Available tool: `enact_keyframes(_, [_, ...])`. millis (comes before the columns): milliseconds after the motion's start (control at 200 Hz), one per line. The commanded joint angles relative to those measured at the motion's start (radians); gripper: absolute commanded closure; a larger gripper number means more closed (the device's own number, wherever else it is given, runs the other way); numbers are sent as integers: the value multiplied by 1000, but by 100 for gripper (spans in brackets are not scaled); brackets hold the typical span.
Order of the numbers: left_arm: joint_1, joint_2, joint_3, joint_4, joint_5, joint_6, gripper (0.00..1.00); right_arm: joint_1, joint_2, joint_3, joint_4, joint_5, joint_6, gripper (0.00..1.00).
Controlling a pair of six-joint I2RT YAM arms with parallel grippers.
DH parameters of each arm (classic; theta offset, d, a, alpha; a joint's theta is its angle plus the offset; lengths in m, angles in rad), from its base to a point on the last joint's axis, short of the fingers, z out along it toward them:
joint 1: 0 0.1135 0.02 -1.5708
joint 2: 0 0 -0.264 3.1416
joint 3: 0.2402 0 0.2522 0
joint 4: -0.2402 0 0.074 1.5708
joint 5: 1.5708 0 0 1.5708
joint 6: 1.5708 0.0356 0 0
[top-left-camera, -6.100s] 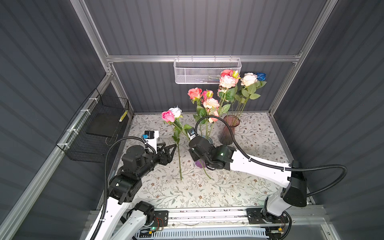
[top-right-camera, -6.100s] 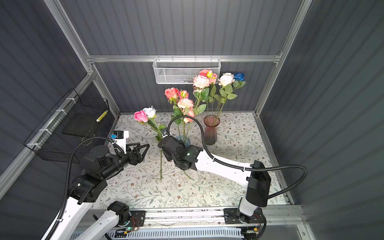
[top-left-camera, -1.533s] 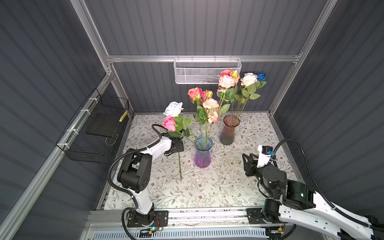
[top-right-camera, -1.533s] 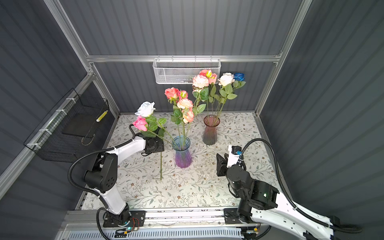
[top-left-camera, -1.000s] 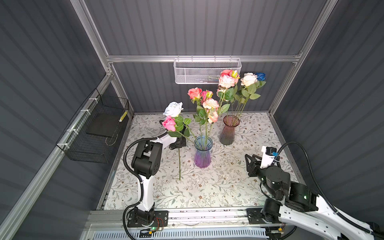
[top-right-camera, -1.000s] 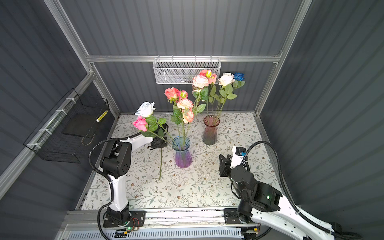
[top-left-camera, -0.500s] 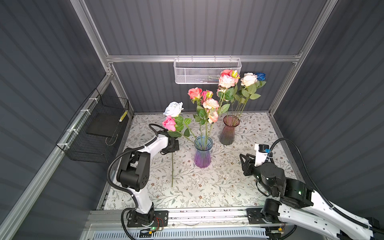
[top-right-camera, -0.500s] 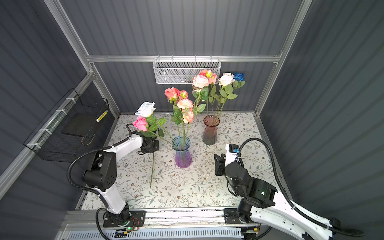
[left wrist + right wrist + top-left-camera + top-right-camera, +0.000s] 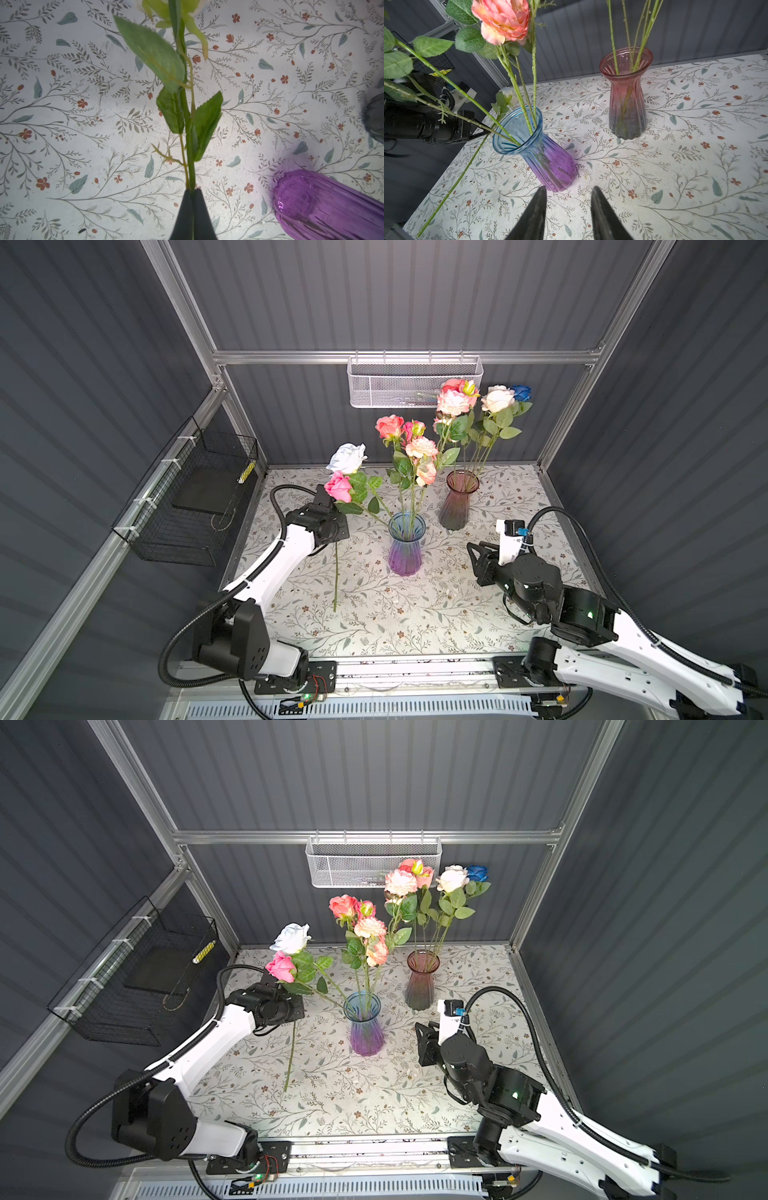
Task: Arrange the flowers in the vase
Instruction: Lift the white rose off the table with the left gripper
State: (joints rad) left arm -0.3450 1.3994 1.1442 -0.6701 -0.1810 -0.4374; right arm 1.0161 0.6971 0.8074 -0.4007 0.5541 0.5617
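My left fingers (image 9: 192, 199) pinch the white rose (image 9: 347, 457) stem, right fingers (image 9: 478, 562) gape empty; the tail below them might clip the blue vase (image 9: 406, 547).

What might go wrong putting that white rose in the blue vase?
The white rose's long green stem hangs below the rim of the blue-to-purple glass vase; swinging across, it may knock the vase over. The pink rose leaning from that vase sits by the left gripper and might snag.
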Motion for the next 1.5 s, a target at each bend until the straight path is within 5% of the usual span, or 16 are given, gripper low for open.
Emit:
enact_keyframes(0, [6,-69,-3,-18,10,-19,100,4,27,44,42,-47,-25,63])
enact_keyframes(280, [8,-229,132,-109,-144,-20,100,11,100,138,64,-87,-84,62])
enact_keyframes(500, [8,-172,110,-117,-64,-31,100,12,162,176,88,-106,-103,61])
enact_keyframes(550, [8,-137,80,-124,-59,-49,80,12,168,175,88,-111,-97,60])
enact_keyframes(670, [8,-62,-21,-69,-46,-69,58,12,158,146,106,-108,-92,59])
enact_keyframes(860, [8,91,-87,36,-14,-61,58,10,138,121,100,-94,-102,58])
enact_keyframes(1146, [8,368,36,22,-69,-24,62,-12,96,73,98,-81,-107,57])
enact_keyframes(1496, [14,472,31,51,-109,-17,74,-32,79,36,104,-103,-90,57])
